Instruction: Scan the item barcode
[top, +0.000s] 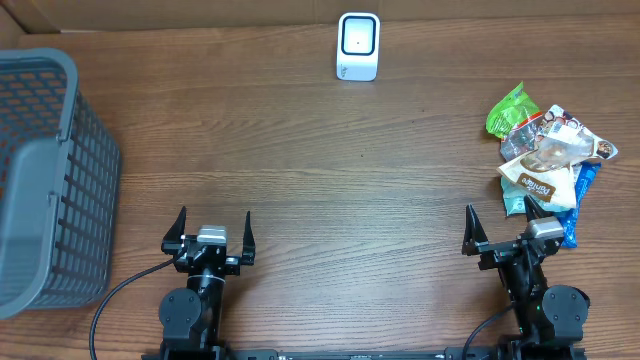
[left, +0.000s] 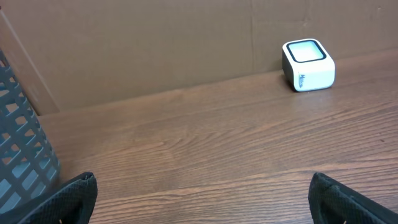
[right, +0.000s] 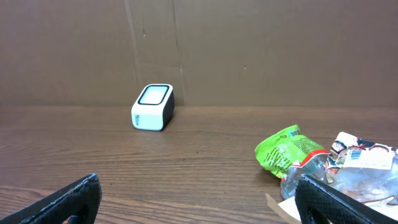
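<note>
The white barcode scanner (top: 358, 46) stands upright at the table's far edge, its dark-framed window facing up; the left wrist view shows the scanner (left: 308, 65) at upper right, and the right wrist view has the scanner (right: 153, 107) left of centre. A pile of snack packets (top: 545, 160) lies at the right, with a green packet (right: 289, 152) on its far-left side. My left gripper (top: 213, 228) hangs open over bare wood at the front left, nothing between its fingers (left: 74, 196). My right gripper (top: 520, 232) is open too, its right finger (right: 336, 202) just in front of the pile.
A grey mesh basket (top: 40, 180) fills the left side of the table, and its wall (left: 18, 149) borders the left wrist view. A brown cardboard wall runs behind the scanner. Wooden tabletop stretches between the two arms and the scanner.
</note>
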